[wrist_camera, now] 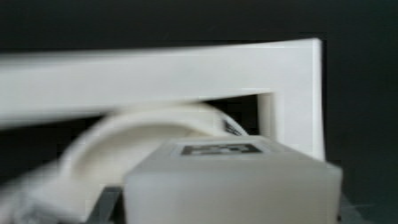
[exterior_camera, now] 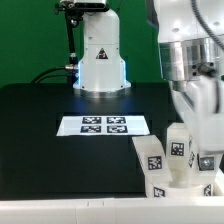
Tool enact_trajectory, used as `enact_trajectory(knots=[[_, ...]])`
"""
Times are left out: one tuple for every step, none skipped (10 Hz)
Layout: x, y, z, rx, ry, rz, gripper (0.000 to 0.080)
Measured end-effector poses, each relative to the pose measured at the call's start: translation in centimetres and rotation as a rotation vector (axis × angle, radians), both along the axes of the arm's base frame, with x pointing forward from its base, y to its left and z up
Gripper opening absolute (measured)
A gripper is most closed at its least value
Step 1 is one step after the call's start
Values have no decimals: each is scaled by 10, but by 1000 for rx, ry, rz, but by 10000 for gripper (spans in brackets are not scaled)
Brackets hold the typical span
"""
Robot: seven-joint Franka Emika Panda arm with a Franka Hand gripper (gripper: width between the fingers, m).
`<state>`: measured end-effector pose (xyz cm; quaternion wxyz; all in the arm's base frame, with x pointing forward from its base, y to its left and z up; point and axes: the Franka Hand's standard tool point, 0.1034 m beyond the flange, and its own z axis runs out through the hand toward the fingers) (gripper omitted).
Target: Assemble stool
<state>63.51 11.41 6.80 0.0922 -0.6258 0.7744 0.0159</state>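
In the exterior view the round white stool seat [exterior_camera: 172, 190] lies at the front right of the black table. Three chunky white tagged legs stand up on it: one toward the exterior view's left [exterior_camera: 150, 158], one in the middle [exterior_camera: 181, 148] and one partly hidden at the right [exterior_camera: 207, 163]. My gripper [exterior_camera: 185, 126] comes down onto the top of the right leg and seems shut on it. In the wrist view that leg [wrist_camera: 231, 180], with a tag on its end, fills the space between my jaws [wrist_camera: 231, 208]. The blurred curved seat [wrist_camera: 134, 140] lies behind it. My fingers are hardly visible.
The marker board [exterior_camera: 104, 125] lies flat mid-table. The white robot base [exterior_camera: 100, 55] stands at the back, with cables beside it. A white bar-like frame [wrist_camera: 306, 95] crosses the wrist view behind the seat. The table's pale front edge [exterior_camera: 60, 212] runs along the front.
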Motion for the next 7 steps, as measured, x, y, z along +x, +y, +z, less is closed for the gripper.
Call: enact_trajectory(knots=[[2,-1,-1,25,-17,-131,331],[1,-1,-2,30,-13,-160,331],[0,0,-4,49,2,-248,332],[0,0,-5,51,6,-262,332],[0,0,-5,49,4,-249,340],[0,0,-5,47,3,-236,340],[0,0,-3,41,-4,-165,518]])
